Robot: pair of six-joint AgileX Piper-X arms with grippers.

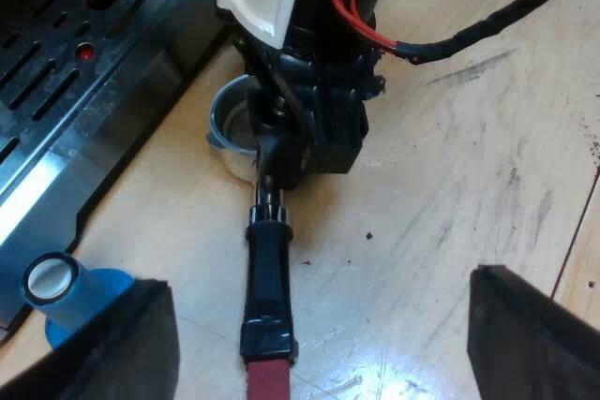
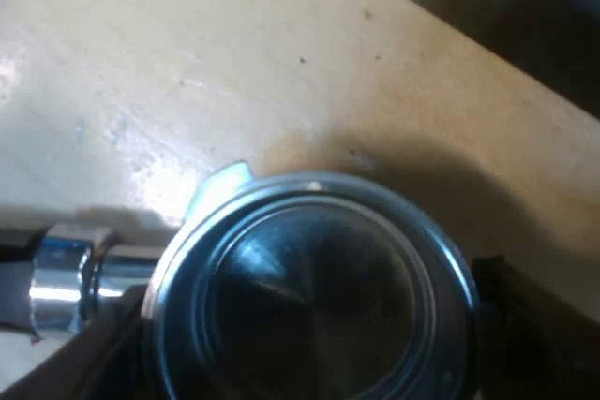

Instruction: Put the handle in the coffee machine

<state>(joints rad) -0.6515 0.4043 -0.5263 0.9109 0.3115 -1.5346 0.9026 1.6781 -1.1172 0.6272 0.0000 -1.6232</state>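
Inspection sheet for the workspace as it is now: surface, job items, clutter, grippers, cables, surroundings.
surface: wooden table, scuffed with dark marks.
job's things: holder lying on the table beside the espresso machine, not locked in; its handle ends in red.
clutter: blue tamper standing by the machine's base; dark speck near the handle.
grippers: left gripper open, above the handle; right gripper down at the holder's basket end.
cables: black cable with red wires, running off from the dark unit above the holder.
surroundings: dark beyond the table edge, cannot tell what.
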